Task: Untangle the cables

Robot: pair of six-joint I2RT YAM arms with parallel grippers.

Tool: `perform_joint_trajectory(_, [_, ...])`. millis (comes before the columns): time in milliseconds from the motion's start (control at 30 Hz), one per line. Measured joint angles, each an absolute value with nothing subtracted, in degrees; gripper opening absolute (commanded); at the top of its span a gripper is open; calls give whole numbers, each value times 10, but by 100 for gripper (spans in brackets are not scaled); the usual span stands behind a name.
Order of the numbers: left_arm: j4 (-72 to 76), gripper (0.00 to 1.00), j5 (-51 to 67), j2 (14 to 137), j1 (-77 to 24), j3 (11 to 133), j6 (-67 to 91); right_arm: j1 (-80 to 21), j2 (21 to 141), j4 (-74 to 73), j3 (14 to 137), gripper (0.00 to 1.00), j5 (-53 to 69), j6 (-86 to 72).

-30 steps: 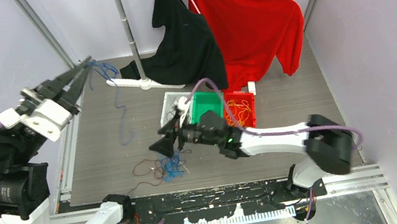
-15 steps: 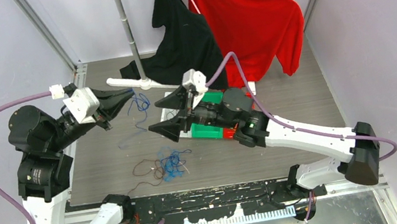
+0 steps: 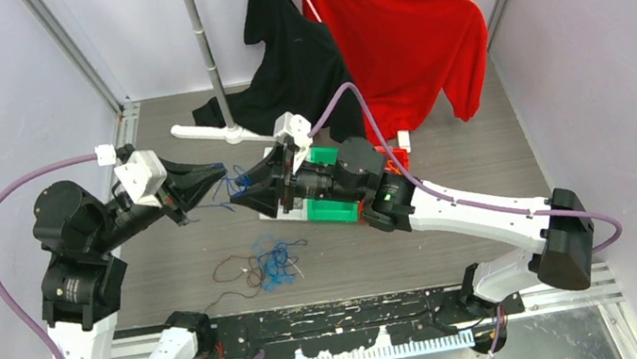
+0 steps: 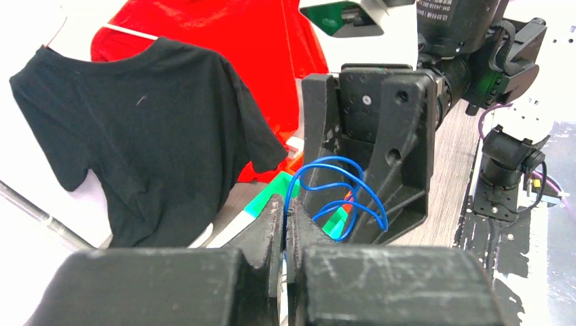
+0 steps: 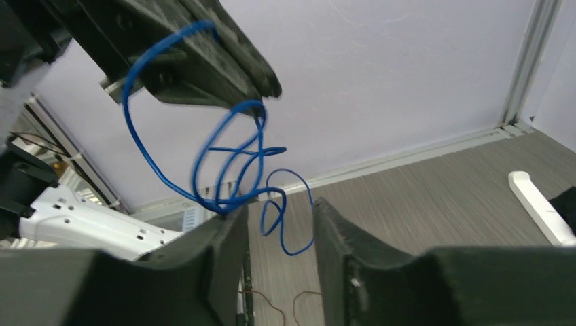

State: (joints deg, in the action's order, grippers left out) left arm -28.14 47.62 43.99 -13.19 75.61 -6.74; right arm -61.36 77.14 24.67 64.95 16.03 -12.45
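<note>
Right end effector (image 5: 278, 210) narrower around cable (image 5: 127, 112)

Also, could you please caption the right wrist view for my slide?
Looped blue cable hangs from the shut left gripper, its lower loops between the right gripper's parted jaws.

L arm (image 3: 72, 273): column upright from near-left base, shoulder block high, forearm runs roughly level to the right over table.
L gripper (image 3: 212, 178): fingers point right, jaws pressed together, pinching blue cable (image 5: 227, 200) at the tips.
R arm (image 3: 482, 212): base near-right, elbow folded out at far right, long white link stretches up-left, high over table.
R wrist: white cam housing sits on top.
R gripper (image 3: 245, 192): fingers point left, facing L gripper tip-to-tip, just beside it. Jaws apart w/ clear gap; cable loops hang in the gap, one strand against a finger. No pinch seen.
</note>
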Motion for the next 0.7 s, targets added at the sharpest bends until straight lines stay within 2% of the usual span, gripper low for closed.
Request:
perform_joint_trajectory(67, [-281, 0, 476, 434, -132, 745, -63, -613, 771, 253, 649, 31, 163, -130])
perform_joint_trajectory(167, [-281, 0, 475, 429, -132, 731, -62, -613, 771, 258, 649, 6, 166, -140])
perform_joint_trajectory(200, [-281, 0, 474, 428, -132, 725, -63, -612, 771, 258, 649, 2, 166, -142])
perform_joint_trajectory(333, [-283, 2, 467, 428, -132, 713, -67, -609, 770, 263, 647, 1, 161, -153])
perform_joint_trajectory(367, [-286, 10, 465, 428, -132, 710, -71, -607, 769, 262, 646, 1, 159, -156])
perform_joint_trajectory(400, [-290, 25, 462, 428, -132, 708, -79, -603, 768, 262, 643, 1, 157, -160])
perform_joint_trajectory(433, [-297, 41, 457, 428, -132, 706, -88, -599, 766, 261, 641, 1, 155, -164])
perform_joint_trajectory(467, [-306, 62, 451, 428, -132, 704, -101, -591, 764, 256, 638, 1, 152, -167])
perform_joint_trajectory(533, [-336, 77, 436, 429, -132, 702, -132, -570, 758, 239, 634, 1, 141, -171])
perform_joint_trajectory(700, [-413, 98, 378, 438, -132, 701, -207, -502, 749, 135, 630, 1, 64, -131])
